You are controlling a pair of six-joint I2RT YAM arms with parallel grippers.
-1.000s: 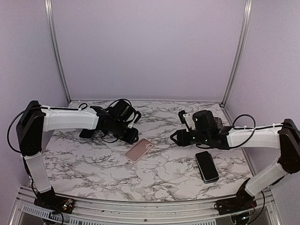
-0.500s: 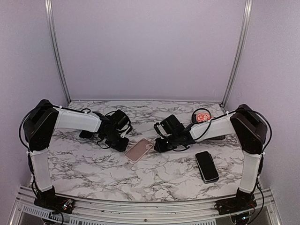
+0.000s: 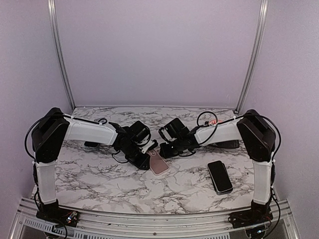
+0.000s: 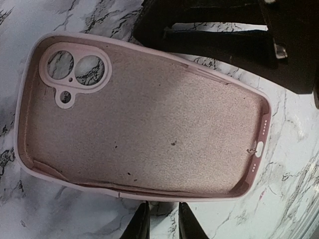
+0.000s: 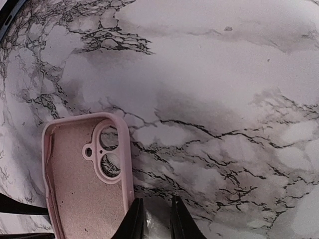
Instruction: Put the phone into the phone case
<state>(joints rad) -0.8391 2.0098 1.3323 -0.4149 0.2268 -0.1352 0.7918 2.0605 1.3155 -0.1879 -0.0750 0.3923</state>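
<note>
Both arms had swung inward; the pink phone case (image 3: 159,163) had shifted. Your left gripper (image 4: 162,215) and right gripper (image 5: 155,215), nearly clenched and empty, flanked it, its long side crosswise before the left one; the black phone (image 3: 220,176) lay well to the right of the right gripper.

light: even, diffuse, fairly bright | shadows: soft, faint | focus: phone case (image 4: 144,119) sharp, frame bottom blurred

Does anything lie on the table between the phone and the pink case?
Nothing visible: only bare marble between the phone and the pink case. The left tool and right tool are at the case's other edges.
</note>
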